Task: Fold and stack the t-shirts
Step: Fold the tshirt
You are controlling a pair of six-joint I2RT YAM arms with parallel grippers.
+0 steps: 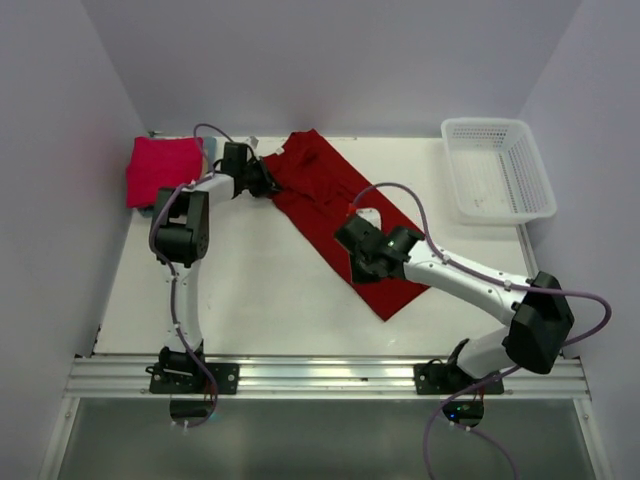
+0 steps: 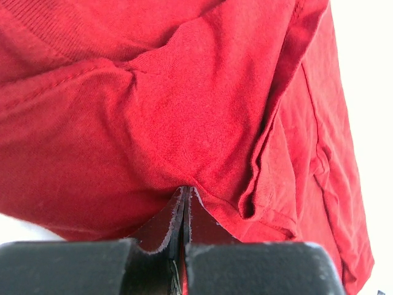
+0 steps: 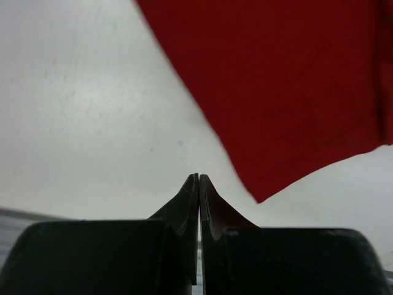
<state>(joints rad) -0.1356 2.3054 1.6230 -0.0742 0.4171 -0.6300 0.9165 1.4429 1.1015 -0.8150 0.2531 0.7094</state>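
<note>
A dark crimson t-shirt (image 1: pixel 320 200) lies spread diagonally across the middle of the table. My left gripper (image 1: pixel 268 186) is at its far left edge. In the left wrist view the crimson t-shirt (image 2: pixel 184 110) fills the frame and the left gripper (image 2: pixel 185 192) is shut, with the bunched edge of the cloth caught at its tips. My right gripper (image 1: pixel 358 270) hovers at the shirt's near left side. The right wrist view shows this gripper (image 3: pixel 199 177) shut on nothing above bare table, a corner of the crimson t-shirt (image 3: pixel 288 92) just beyond it. A pinkish-red t-shirt (image 1: pixel 163 168) lies folded at the far left.
A white mesh basket (image 1: pixel 497 168) stands at the far right corner. White walls close in the table on the left, back and right. A metal rail (image 1: pixel 320 375) with both arm bases runs along the near edge.
</note>
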